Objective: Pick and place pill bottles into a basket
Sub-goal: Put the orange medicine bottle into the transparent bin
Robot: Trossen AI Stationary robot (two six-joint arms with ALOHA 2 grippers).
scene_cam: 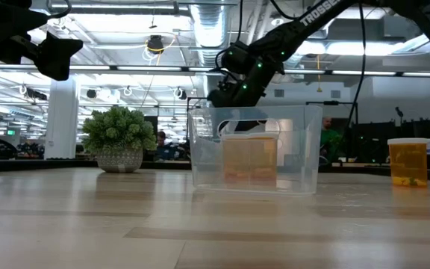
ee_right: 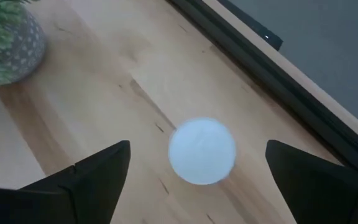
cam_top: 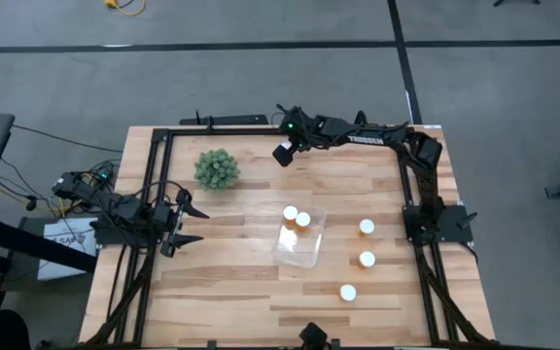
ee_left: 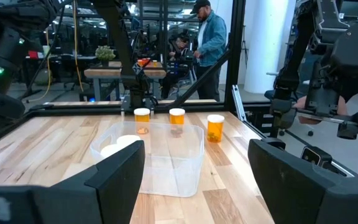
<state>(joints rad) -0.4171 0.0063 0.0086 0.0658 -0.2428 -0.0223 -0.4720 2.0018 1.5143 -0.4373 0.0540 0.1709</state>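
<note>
A pill bottle's round white cap shows from above, standing on the wood near the table's far edge. My right gripper hangs above it, open, one finger on either side of the cap and clear of it. In the high view that gripper hides the bottle. The clear basket rests on its base mid-table with two bottles upright at its far end. My left gripper waits open at the table's left side, pointing level at the basket.
Three more bottles stand upright right of the basket. A green ball-shaped plant in a pot sits at the far left, close to the right gripper. A black frame rail runs along the far edge.
</note>
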